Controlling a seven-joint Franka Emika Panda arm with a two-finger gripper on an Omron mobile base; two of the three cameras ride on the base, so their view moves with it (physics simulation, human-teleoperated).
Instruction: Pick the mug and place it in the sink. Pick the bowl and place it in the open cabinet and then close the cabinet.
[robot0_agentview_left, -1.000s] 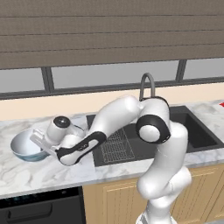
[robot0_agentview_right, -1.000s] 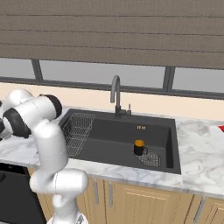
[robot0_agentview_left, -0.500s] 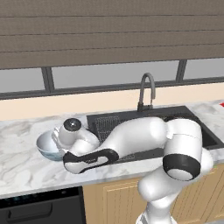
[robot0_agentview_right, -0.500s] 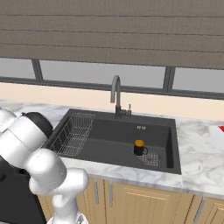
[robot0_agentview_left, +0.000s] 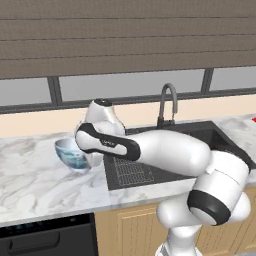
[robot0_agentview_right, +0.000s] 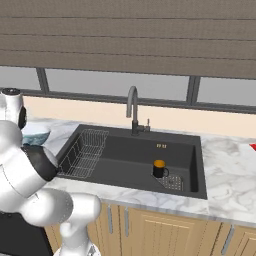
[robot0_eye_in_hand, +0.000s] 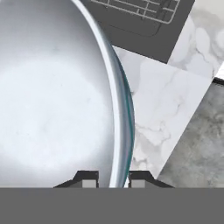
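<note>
- The claw (robot0_eye_in_hand: 113, 178) has its two finger tips either side of the rim of the bowl (robot0_eye_in_hand: 52, 100), one tip inside the white interior and one outside, so it's clamped on that rim.
- In the left base view the bowl (robot0_agentview_left: 72, 154) sits just off the left end of the sink (robot0_agentview_left: 200, 137), with the arm's wrist bent down over it. Can't tell if the bowl is resting on the marble table (robot0_agentview_left: 35, 175) or a hair above it.
- The mug (robot0_agentview_right: 159, 169) is standing upright down inside the sink (robot0_agentview_right: 125, 155), toward its right half, beside the drain.
- The wire rack (robot0_agentview_right: 85, 152) fills the left part of the sink, and the gooseneck tap (robot0_agentview_right: 133, 110) stands at the sink's back edge.
- A dark appliance front (robot0_agentview_left: 47, 237) shows under the table, left of the sink.
</note>
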